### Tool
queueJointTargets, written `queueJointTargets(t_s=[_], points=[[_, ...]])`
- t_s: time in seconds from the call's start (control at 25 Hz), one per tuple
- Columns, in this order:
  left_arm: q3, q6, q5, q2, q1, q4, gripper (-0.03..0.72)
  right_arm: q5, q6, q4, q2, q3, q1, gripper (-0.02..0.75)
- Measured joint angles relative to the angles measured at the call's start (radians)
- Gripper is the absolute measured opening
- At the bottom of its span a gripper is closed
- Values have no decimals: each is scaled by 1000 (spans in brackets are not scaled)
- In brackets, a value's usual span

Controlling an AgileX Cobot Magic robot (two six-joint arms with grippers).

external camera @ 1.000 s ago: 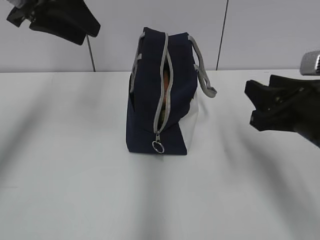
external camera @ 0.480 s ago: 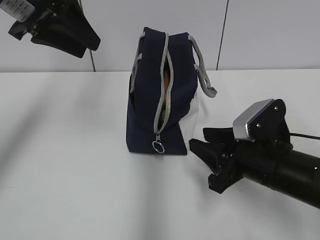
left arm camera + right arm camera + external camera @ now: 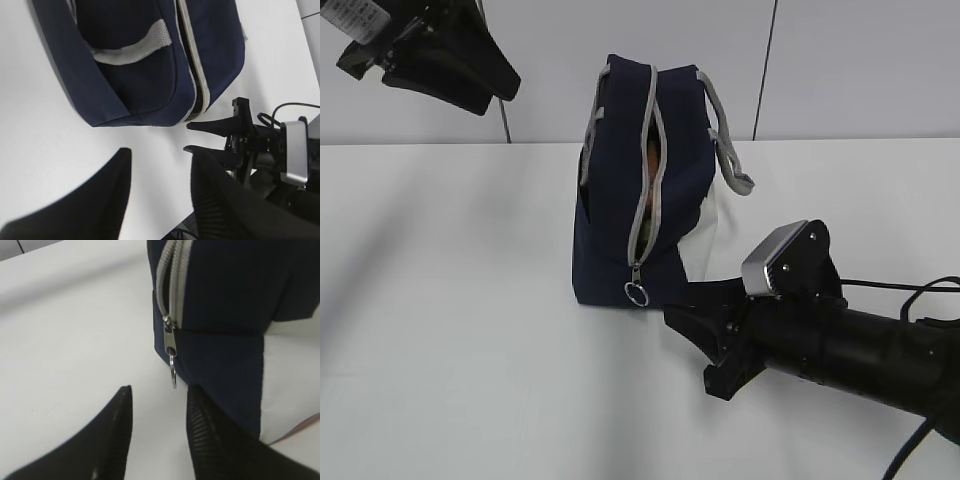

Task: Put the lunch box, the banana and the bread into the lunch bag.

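Note:
The navy lunch bag (image 3: 610,200) stands upright on the white table. Its grey zipper is partly undone and the ring pull (image 3: 636,293) hangs at the lower front. A brownish patch (image 3: 650,150) shows in the zipper gap; I cannot tell which item it is. The lunch box, the banana and the bread are otherwise hidden. My right gripper (image 3: 692,345) hovers low over the table just right of the ring pull (image 3: 173,372). It (image 3: 160,390) is open with nothing between its fingers. My left gripper (image 3: 498,72) hangs high at the back left and is (image 3: 160,152) open and empty.
A grey handle (image 3: 725,140) droops over the bag's right side, and another (image 3: 132,50) lies across the left side. The right arm's black body and cable (image 3: 910,360) stretch across the front right of the table. A grey wall stands behind.
The right gripper came down and leftward from the right edge to the bag's ring pull, its jaws narrowing. The left gripper came down slightly and the bag did not move.

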Motion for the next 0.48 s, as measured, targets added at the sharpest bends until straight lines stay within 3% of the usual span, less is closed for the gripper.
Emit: queueJointTargets(t_s=[0.48], points=[[0,0,0,0,0,1,298,12,78,-71,81,-105,0,265]])
